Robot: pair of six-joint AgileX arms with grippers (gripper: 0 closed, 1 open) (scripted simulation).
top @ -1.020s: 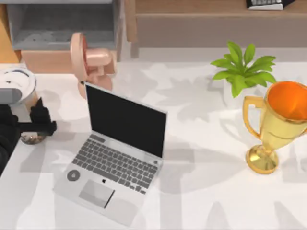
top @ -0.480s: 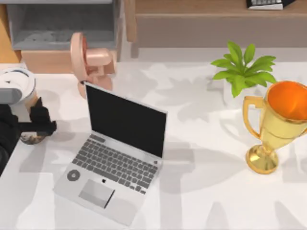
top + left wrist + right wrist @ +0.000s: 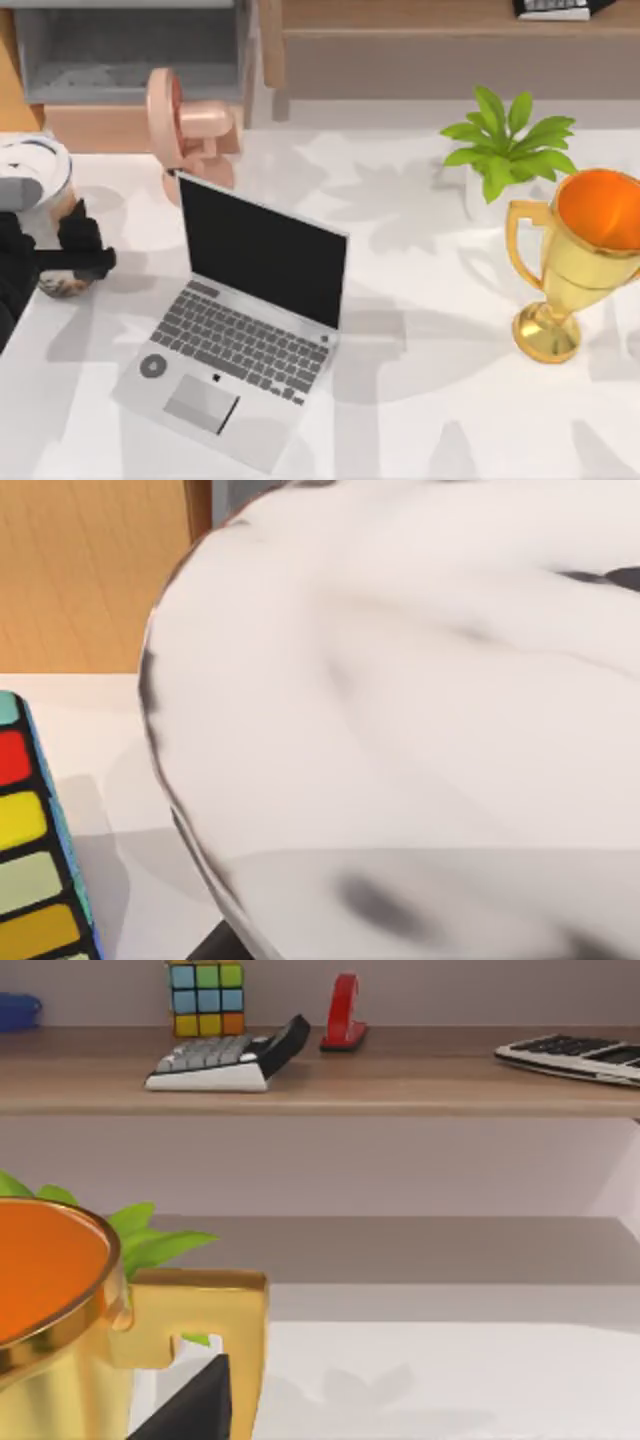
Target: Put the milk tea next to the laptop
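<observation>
Where the top view meets its left edge, we see our left gripper [image 3: 62, 258] closed around the milk tea [image 3: 40, 190], its dark fingers [image 3: 85, 235] clamping the lower body of the cup while the white lid sits above them. The beige drink and dark pearls show at the base, just beside the fingers. The cup stands at the far left of the table [image 3: 420, 400], apart from the laptop [image 3: 235, 330], which lies open toward the left half of the table with its black screen upright, grey keyboard and pale trackpad facing the near edge. A small round grey sticker [image 3: 153, 366] sits on the palm rest beside the trackpad. Behind the laptop stands a pink fan [image 3: 185, 130]. On the right side a green plant [image 3: 508, 145] rises behind a gold trophy [image 3: 575, 260] with an orange inside.

In the left wrist view, we look straight at the white lid [image 3: 420, 710] of the milk tea, very close and blurred. Beside it lies a coloured puzzle cube [image 3: 30, 830], with a wooden panel [image 3: 90, 575] behind.

In the right wrist view, we see the gold trophy [image 3: 100, 1330] close up with green leaves [image 3: 150, 1235] behind it. A shelf [image 3: 400, 1085] beyond carries a puzzle cube [image 3: 206, 998], a grey calculator [image 3: 225, 1060], a red stand [image 3: 344, 1010] and a keyboard [image 3: 575, 1055]. We cannot tell how our right gripper stands.
</observation>
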